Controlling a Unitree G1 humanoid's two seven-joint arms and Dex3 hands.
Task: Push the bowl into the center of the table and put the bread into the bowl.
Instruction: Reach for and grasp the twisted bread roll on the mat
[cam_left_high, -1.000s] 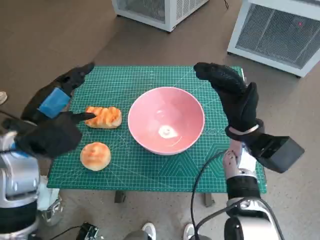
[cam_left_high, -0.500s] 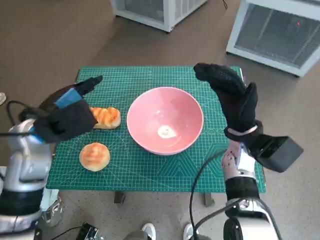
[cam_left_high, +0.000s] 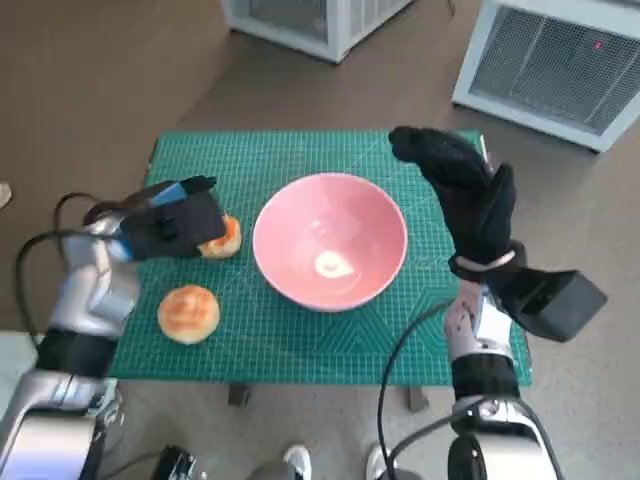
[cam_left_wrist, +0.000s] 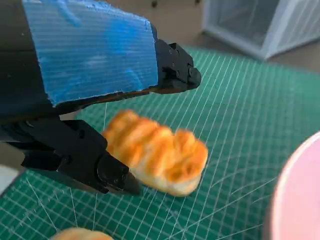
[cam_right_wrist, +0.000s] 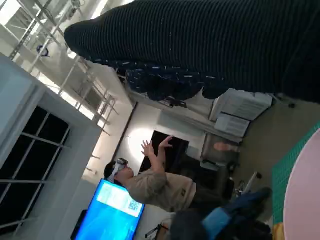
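The pink bowl (cam_left_high: 330, 252) sits near the middle of the green mat (cam_left_high: 290, 170), with its rim also at the edge of the left wrist view (cam_left_wrist: 295, 200). A long braided bread (cam_left_wrist: 156, 152) lies left of it, mostly covered in the head view, where only its end (cam_left_high: 226, 240) shows. My left hand (cam_left_high: 172, 222) hovers over that bread with fingers spread on either side, holding nothing. A round bun (cam_left_high: 189, 311) lies nearer the front edge. My right hand (cam_left_high: 462, 195) is raised upright beside the bowl's right rim, fingers apart.
White cabinets (cam_left_high: 555, 60) stand on the floor behind the table. A person with raised hands (cam_right_wrist: 155, 182) is seen in the right wrist view beside a blue screen (cam_right_wrist: 107, 215). Shoes (cam_left_high: 300, 462) show below the table's front edge.
My left hand has swung right and down from the mat's left edge to over the long bread, now hiding most of it. The right hand and bowl have stayed still.
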